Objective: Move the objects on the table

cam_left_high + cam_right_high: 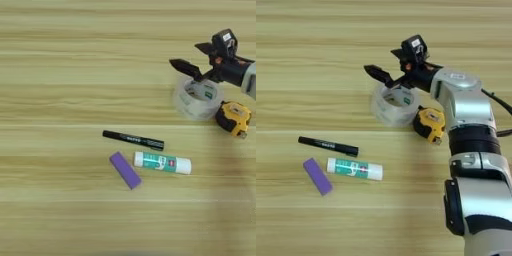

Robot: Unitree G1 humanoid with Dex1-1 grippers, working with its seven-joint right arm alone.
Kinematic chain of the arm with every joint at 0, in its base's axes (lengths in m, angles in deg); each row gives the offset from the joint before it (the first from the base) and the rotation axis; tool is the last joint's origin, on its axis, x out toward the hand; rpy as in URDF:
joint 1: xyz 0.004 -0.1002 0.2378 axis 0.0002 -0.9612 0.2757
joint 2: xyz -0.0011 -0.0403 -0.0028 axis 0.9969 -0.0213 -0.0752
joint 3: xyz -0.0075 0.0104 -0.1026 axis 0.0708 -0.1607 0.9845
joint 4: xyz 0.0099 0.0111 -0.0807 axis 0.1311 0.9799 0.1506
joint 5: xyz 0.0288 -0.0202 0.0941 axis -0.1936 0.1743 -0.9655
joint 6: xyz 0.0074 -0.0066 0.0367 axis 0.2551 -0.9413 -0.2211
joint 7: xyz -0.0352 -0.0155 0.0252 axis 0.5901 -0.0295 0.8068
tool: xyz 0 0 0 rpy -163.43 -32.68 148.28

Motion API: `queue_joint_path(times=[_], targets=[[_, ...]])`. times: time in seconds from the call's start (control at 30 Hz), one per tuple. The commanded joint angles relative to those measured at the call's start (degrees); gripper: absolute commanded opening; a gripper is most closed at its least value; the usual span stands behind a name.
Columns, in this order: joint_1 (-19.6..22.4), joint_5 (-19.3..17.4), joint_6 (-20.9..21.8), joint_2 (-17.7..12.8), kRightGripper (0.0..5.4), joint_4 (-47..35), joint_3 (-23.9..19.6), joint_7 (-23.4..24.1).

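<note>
Spanning both views, table [60,60]: pale wood, lengthwise grain. Silver arm [471,150] enters at right; gripper [385,62] over clear tape roll [393,106], black fingers spread wide, holding nothing. Yellow-black tape measure [429,124] just beside the roll. Nearer: white-green glue stick [162,163], slim black marker [133,140], flat purple block [125,170], close together, apart.
</note>
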Motion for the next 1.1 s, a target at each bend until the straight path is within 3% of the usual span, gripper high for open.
queue_joint_path(times=[0.03,0.33,0.93,1.1], targets=[[2.54,1.97,3.73,-3.72,5.37,0.13,1.20,-0.72],[2.90,4.38,7.47,-3.71,5.37,6.69,2.94,-2.15],[1.14,8.63,11.66,-1.61,5.37,9.74,7.85,-3.73],[1.97,9.44,12.83,-1.49,5.37,13.94,8.15,-3.52]])
